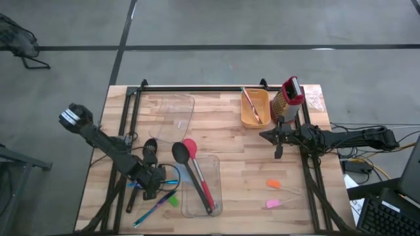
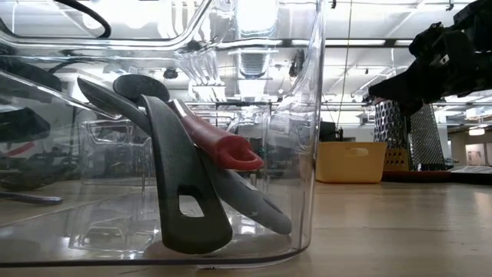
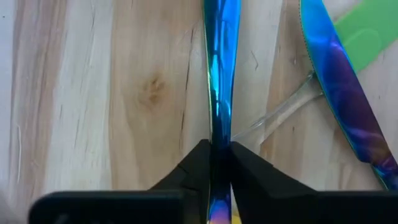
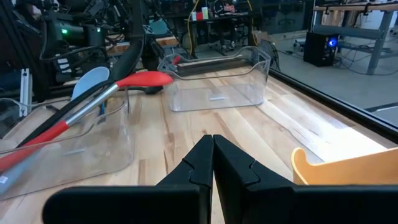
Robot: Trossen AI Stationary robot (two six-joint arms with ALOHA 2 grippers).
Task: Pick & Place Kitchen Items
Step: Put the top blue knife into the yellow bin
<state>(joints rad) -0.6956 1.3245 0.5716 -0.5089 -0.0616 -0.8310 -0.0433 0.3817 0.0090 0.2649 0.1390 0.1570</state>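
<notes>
The high view looks straight down on the whole table (image 1: pixel 249 164). The low view sits at tabletop height, pressed against the clear bin (image 2: pixel 304 154), which the high view shows at lower centre (image 1: pixel 213 190).

The right gripper (image 4: pixel 212 163) has its fingertips pressed together above the wooden table (image 4: pixel 205 127). A red spoon (image 4: pixel 144 79) and a light-blue spoon (image 4: pixel 91 81) rest in a clear bin (image 4: pixel 115 140). A second clear bin (image 4: pixel 217 81) stands beyond, with an orange container (image 4: pixel 348 169) near the gripper

Lab: concrete floor (image 1: pixel 262 26), equipment racks (image 4: pixel 87 31), cables.
</notes>
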